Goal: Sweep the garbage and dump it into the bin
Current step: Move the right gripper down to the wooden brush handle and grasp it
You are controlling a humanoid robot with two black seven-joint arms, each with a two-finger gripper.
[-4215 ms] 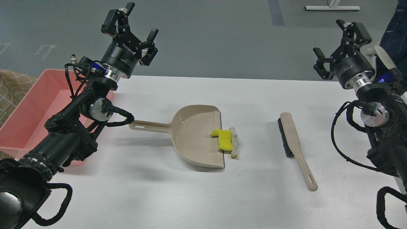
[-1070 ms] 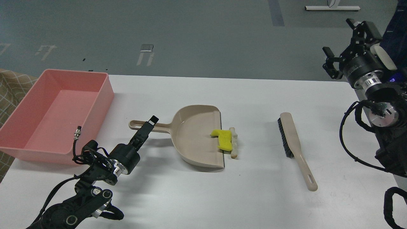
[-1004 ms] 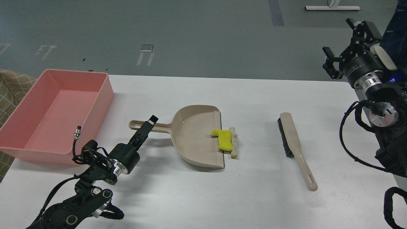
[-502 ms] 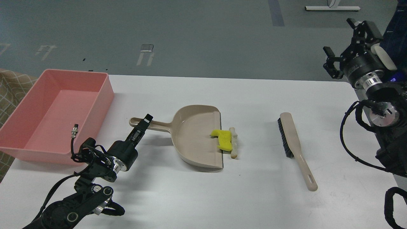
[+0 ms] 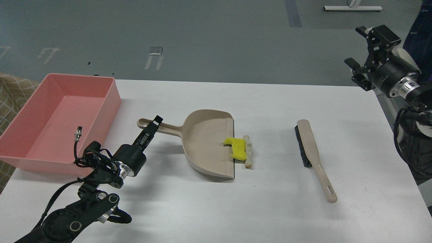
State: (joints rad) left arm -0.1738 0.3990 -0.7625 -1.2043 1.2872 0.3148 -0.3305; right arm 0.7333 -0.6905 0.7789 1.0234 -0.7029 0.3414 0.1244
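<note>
The yellow foam chunk [image 5: 239, 149] lies across the lip of the beige dustpan [image 5: 206, 145]. The off-white stick [image 5: 248, 152] lies on the table just outside the lip, touching the chunk. My left gripper [image 5: 154, 123] is low over the table and shut on the dustpan's long handle [image 5: 168, 128] near its far end. The pan is slightly turned. The pink bin [image 5: 113, 98] stands at the left and is empty. My right gripper [image 5: 359, 46] is open and empty, raised beyond the table's far right corner.
The beige brush [image 5: 313, 148] lies on the table to the right of the garbage, bristles facing left, handle toward me. A loose cable plug [image 5: 78, 131] sticks up from my left wrist in front of the bin. The table's right edge [image 5: 398, 135] runs close to my right arm.
My left arm came down from high over the bin to the dustpan handle. In the last half second the handle and pan shifted and turned a little with it. The right gripper swung slightly right.
</note>
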